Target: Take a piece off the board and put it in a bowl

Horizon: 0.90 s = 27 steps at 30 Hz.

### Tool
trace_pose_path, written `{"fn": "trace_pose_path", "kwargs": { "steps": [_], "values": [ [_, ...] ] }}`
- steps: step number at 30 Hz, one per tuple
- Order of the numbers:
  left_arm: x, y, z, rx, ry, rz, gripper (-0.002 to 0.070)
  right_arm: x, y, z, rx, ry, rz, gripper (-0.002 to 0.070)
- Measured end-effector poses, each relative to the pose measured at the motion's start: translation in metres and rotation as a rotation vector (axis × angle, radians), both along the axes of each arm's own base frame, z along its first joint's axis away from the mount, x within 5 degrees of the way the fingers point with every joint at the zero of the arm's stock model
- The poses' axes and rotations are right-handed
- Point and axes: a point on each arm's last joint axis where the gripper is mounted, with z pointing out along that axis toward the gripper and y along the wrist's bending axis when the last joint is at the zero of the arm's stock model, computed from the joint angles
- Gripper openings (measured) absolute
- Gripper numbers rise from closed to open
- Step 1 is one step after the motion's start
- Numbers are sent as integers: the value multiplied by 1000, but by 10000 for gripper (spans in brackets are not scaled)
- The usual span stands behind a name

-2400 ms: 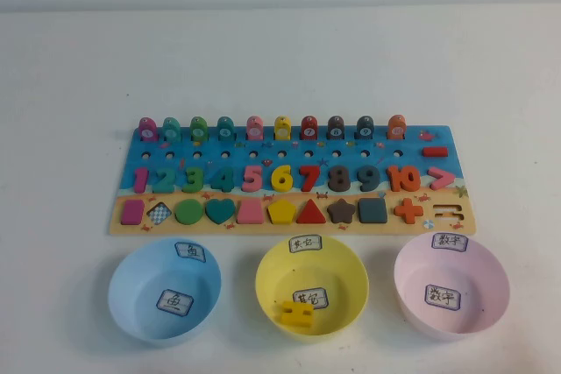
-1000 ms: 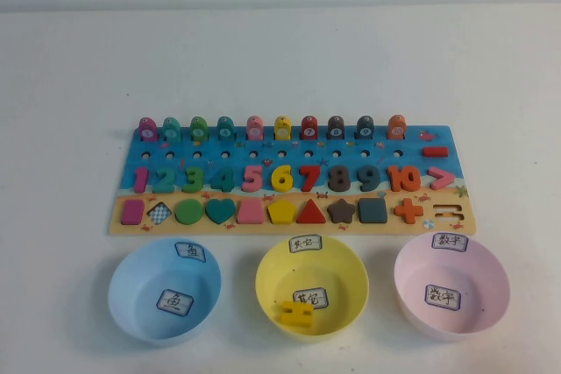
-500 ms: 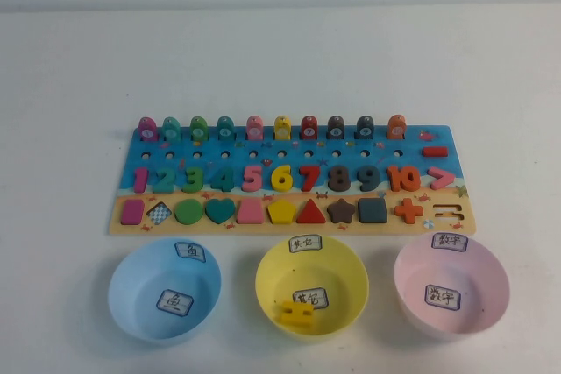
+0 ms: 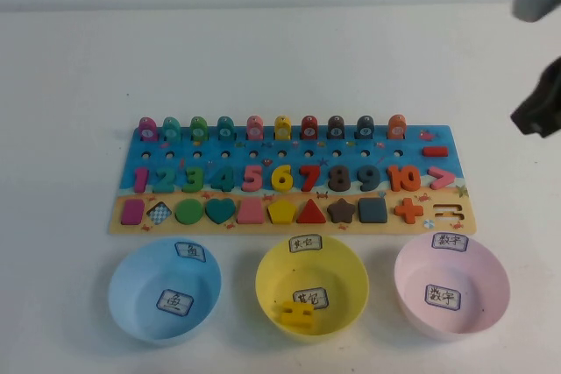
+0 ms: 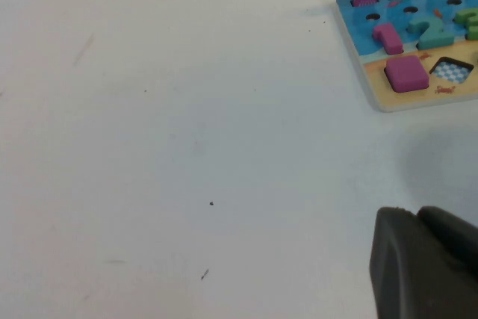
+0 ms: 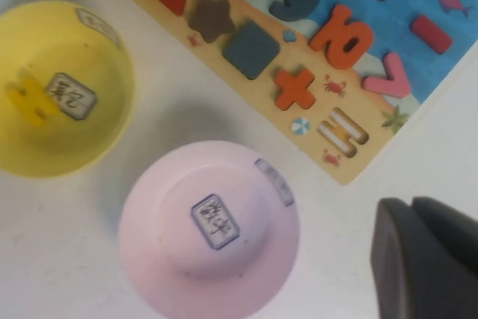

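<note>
The board (image 4: pixel 463 209) lies across the middle of the table. The slate-blue square piece (image 4: pixel 372 210) sits in its slot in the shape row, between the dark star (image 4: pixel 341 211) and the orange plus; it also shows in the right wrist view (image 6: pixel 251 48). The yellow bowl (image 4: pixel 351 279) stands in front of the board and holds a yellow piece (image 4: pixel 294 314). My right gripper (image 4: pixel 528 118) hangs shut and empty, high beyond the board's right end; in its wrist view (image 6: pixel 426 259) it is above bare table next to the pink bowl. My left gripper (image 5: pixel 426 259) is shut and empty, left of the board.
A light blue bowl (image 4: pixel 131 286) stands left of the yellow one and a pink bowl (image 4: pixel 491 291) right of it. Numbers 1-10 and a row of pegs fill the board. The board's left end (image 5: pixel 385 102) shows in the left wrist view.
My right arm has come into the high view at the upper right. The board, its pieces and the bowls have not moved.
</note>
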Motion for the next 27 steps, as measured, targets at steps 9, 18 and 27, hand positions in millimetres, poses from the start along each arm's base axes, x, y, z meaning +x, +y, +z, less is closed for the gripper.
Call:
{"fn": "trace_pose_path", "kwargs": {
  "steps": [9,18,27],
  "values": [
    [0,0,0,0,0,0,-5,86,72,-59,-232,71,162,-17],
    [0,0,0,0,0,0,-5,104,115,-118,-359,104,534,-17],
    [0,0,0,0,0,0,-5,105,122,-130,-333,94,711,72]
  ]
}}
